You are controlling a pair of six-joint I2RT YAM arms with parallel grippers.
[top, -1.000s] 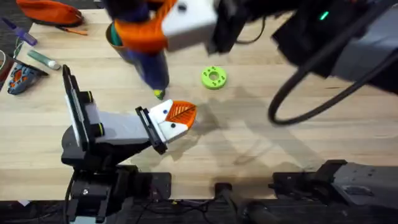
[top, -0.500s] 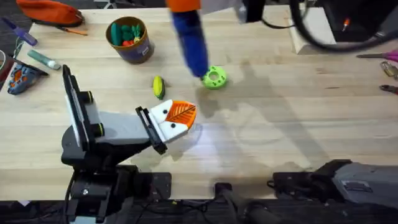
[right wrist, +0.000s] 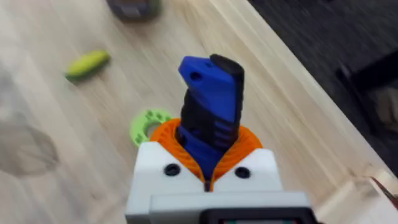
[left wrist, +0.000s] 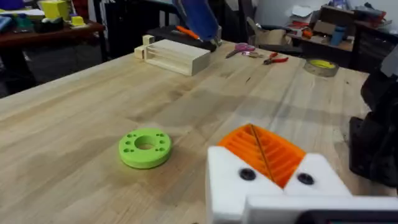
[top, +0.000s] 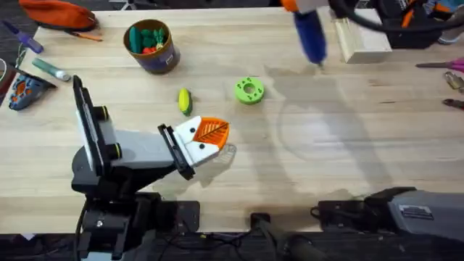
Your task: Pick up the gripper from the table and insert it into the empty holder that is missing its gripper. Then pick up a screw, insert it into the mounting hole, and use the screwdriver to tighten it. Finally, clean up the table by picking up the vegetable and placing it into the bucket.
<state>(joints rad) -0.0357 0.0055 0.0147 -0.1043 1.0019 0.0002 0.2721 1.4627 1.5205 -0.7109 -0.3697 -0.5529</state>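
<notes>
My right gripper (top: 306, 6) hangs over the table's far right, shut on the blue screwdriver (top: 310, 35), whose bit points down. The right wrist view has the screwdriver (right wrist: 210, 115) clamped between the orange pads (right wrist: 245, 144). My left gripper (top: 206, 138) hangs still above the table near its middle. Its white holder (top: 194, 148) carries the orange ribbed gripper (top: 212, 131), and both orange pads (left wrist: 264, 149) stand shut together. The yellow-green vegetable (top: 185, 101) lies just beyond it. Far left stands the brown bucket (top: 151, 54). I cannot make out a screw.
A green disc with a hole (top: 249, 90) lies right of the vegetable. A wooden block (top: 361, 42) sits at the far right under the right arm. Pliers and scissors (top: 453, 80) lie at the right edge, and a marker (top: 51, 69) and pouch (top: 58, 13) far left.
The right arm carried the screwdriver from above the left gripper's tip rightward and farther away, uncovering the bucket and vegetable. The left arm has not moved.
</notes>
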